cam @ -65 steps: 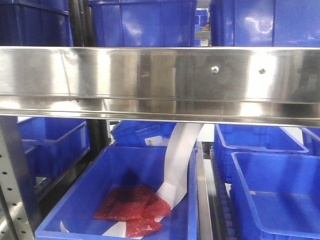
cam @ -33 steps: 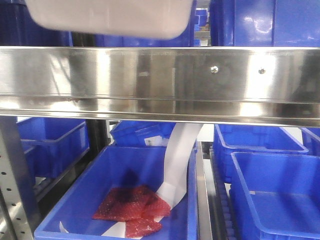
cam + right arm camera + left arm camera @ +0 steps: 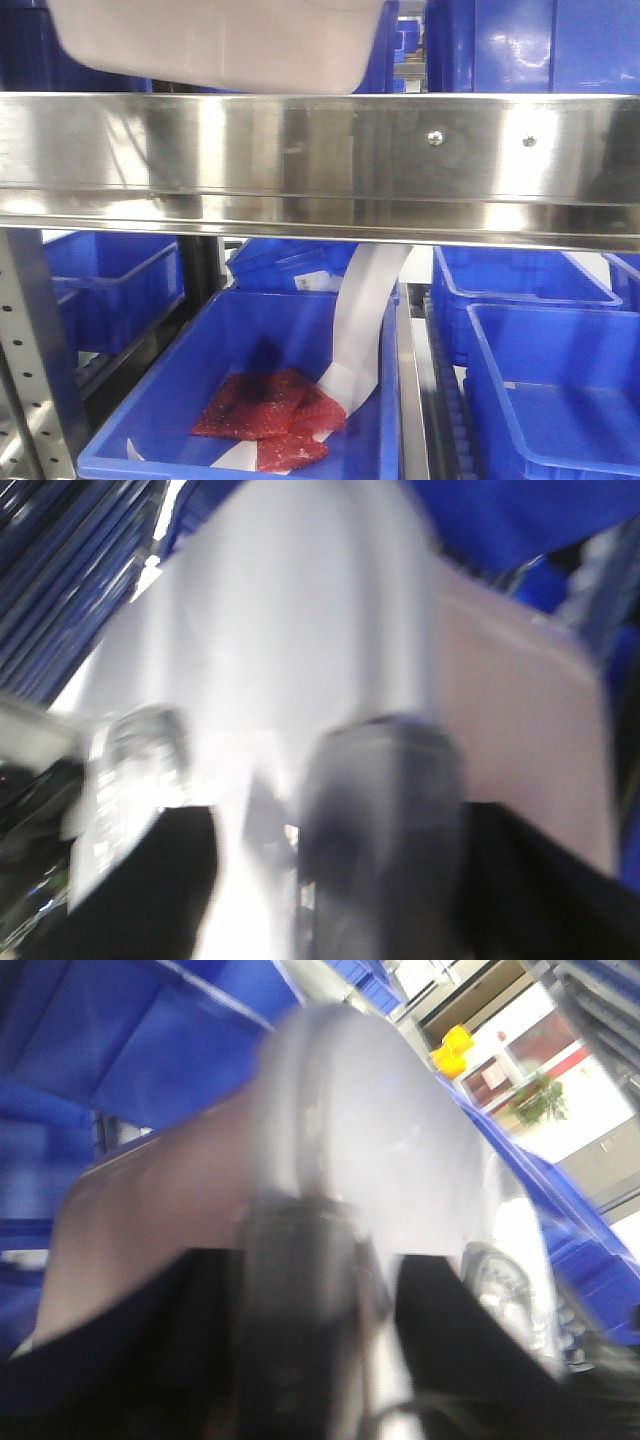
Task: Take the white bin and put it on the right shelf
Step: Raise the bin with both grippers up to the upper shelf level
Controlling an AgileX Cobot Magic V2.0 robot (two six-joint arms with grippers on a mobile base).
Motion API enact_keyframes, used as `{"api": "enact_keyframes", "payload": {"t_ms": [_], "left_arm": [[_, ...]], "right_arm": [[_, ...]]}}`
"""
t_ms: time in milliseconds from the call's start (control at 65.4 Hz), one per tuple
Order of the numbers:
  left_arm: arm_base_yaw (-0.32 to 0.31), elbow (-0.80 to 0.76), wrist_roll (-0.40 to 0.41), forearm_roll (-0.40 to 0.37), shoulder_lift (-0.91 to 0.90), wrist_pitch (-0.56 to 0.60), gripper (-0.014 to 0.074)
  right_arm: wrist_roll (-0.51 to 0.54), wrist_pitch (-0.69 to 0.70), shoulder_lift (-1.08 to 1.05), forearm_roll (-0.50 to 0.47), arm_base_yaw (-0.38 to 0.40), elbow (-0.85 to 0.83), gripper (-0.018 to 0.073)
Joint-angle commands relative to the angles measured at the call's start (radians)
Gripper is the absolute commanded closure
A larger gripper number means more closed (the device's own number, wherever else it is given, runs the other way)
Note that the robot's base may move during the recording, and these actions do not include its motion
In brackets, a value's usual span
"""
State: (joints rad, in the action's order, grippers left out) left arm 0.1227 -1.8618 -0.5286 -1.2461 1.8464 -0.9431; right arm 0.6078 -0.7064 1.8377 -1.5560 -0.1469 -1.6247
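Grips the white bin [image 3: 215, 40] from two sides. Clamps its white rim between the jaws of the left gripper [image 3: 400, 1250], with the pinkish wall outside the dark jaw; badly blurred. Clamps the pale rim likewise between the jaws of the right gripper [image 3: 260, 750], pink wall beyond the dark jaw. Holds it tilted, seen from the front, just above the right shelf [image 3: 320, 150], over the left part of the steel rail. Shows it lower and larger than half a second ago; shows none of it a second ago. Shows the rail screws [image 3: 435, 137] slightly further right than before. Keeps, under the rail, the blue bin [image 3: 250, 340] with red bags [image 3: 265, 420] and white paper strip [image 3: 360, 310] as before.
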Motion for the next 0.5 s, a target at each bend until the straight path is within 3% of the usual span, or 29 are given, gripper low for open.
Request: {"api": "enact_keyframes", "payload": {"t_ms": [0, 290, 382, 489], "left_arm": [[-0.046, -0.016, 0.045, -0.127, -0.010, -0.134, 0.0165], [-0.046, -0.129, 0.045, -0.092, -0.014, -0.254, 0.0155], [-0.046, -0.185, 0.048, -0.013, -0.022, -0.267, 0.0155], [-0.048, -0.231, 0.075, 0.137, -0.041, -0.280, 0.0155]], "right_arm": [[-0.016, -0.197, -0.074, -0.192, -0.050, -0.049, -0.0074], [-0.004, -0.234, -0.097, -0.149, -0.021, -0.049, -0.0074], [-0.004, -0.230, -0.116, -0.092, -0.004, -0.049, -0.0074], [-0.004, -0.217, -0.145, -0.002, 0.022, -0.049, -0.0074]]}}
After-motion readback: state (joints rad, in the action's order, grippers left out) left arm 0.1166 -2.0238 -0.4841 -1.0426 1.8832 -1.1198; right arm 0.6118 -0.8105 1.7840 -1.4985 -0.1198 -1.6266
